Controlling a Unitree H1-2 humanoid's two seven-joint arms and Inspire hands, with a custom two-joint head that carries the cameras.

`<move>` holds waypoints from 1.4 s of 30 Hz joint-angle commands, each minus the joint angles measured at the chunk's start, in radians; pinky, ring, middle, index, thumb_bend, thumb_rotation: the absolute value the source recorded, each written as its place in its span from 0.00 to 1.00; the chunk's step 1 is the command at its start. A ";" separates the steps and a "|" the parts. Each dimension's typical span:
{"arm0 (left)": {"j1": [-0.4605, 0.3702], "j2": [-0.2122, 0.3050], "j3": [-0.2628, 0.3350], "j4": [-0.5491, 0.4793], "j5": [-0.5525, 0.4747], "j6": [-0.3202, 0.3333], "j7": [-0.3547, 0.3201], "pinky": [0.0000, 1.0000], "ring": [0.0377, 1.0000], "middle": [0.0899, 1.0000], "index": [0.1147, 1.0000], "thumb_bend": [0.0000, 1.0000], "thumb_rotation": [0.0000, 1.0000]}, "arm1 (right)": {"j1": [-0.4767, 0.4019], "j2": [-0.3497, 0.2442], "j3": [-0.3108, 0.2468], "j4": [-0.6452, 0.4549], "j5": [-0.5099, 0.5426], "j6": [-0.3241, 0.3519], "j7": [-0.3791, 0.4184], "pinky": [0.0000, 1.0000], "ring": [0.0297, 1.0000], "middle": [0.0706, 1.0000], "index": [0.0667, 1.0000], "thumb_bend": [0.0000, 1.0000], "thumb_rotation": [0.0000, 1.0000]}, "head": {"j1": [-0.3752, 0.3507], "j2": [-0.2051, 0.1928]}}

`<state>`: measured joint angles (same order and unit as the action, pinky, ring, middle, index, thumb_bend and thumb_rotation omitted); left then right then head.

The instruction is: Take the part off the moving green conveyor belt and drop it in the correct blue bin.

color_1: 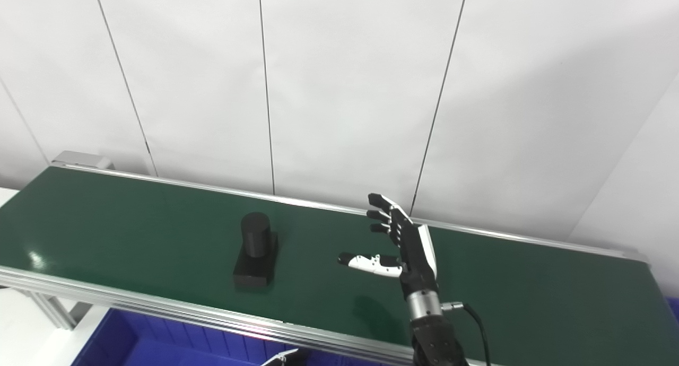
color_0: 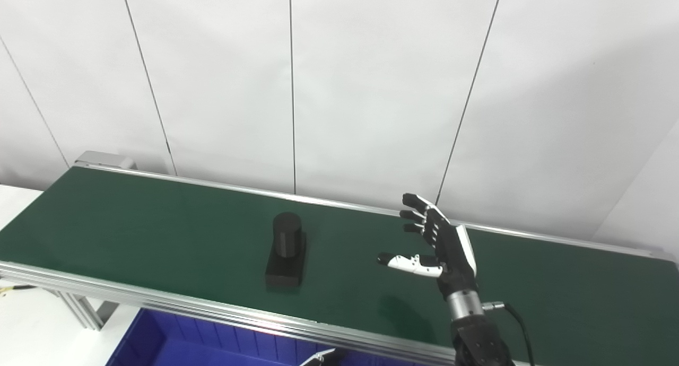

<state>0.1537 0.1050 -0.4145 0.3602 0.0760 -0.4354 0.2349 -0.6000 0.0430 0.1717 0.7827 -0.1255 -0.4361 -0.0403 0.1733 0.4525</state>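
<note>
Left eye view: I've got the right hand (color_0: 443, 244) over the green belt (color_0: 132, 223), fingers spread, holding nothing; black part (color_0: 286, 249) sits apart to its left. Blue bin (color_0: 175, 345) below.

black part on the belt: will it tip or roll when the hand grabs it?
The part probably won't roll: it sits on a flat rectangular base on the belt. A push high on its upright cylinder could tip it, so a low grip looks safer. It looks rigid; matte surface suggests little slip. The right hand is open, beside it, not touching.
</note>
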 commanded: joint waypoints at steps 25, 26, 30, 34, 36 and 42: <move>-0.001 0.007 -0.109 -0.068 0.055 -0.035 0.126 0.73 0.82 0.82 0.79 0.99 0.89 | -0.223 0.063 0.093 0.291 -0.064 -0.034 -0.104 0.76 0.80 0.86 0.82 0.88 0.14 | 0.060 0.004; -0.001 0.008 -0.114 -0.069 0.057 -0.035 0.133 0.73 0.82 0.82 0.79 0.98 0.89 | -0.224 0.066 0.094 0.298 -0.062 -0.034 -0.100 0.76 0.80 0.86 0.82 0.88 0.14 | 0.062 0.005; 0.000 0.014 -0.130 -0.076 0.060 -0.035 0.151 0.72 0.81 0.82 0.79 0.96 0.88 | -0.226 0.075 0.102 0.314 -0.068 -0.034 -0.099 0.78 0.80 0.85 0.82 0.89 0.15 | 0.061 0.010; 0.000 0.017 -0.141 -0.078 0.054 -0.035 0.155 0.73 0.82 0.82 0.79 0.96 0.88 | -0.234 0.085 0.118 0.336 -0.087 -0.034 -0.116 0.77 0.81 0.85 0.82 0.89 0.17 | 0.058 0.009; -0.001 0.019 -0.146 -0.077 0.055 -0.035 0.157 0.73 0.82 0.82 0.79 0.97 0.88 | -0.240 0.087 0.125 0.350 -0.094 -0.034 -0.124 0.76 0.81 0.85 0.81 0.90 0.18 | 0.058 0.009; 0.000 0.024 -0.168 -0.080 0.070 -0.035 0.182 0.73 0.82 0.83 0.79 0.99 0.90 | -0.252 0.083 0.140 0.374 -0.109 -0.034 -0.130 0.73 0.79 0.84 0.81 0.92 0.21 | 0.066 0.008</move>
<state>0.1571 0.1252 -0.5760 0.3043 0.1250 -0.4354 0.3938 -0.7847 0.1154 0.3089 1.1613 -0.2314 -0.4360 -0.1523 0.2393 0.4602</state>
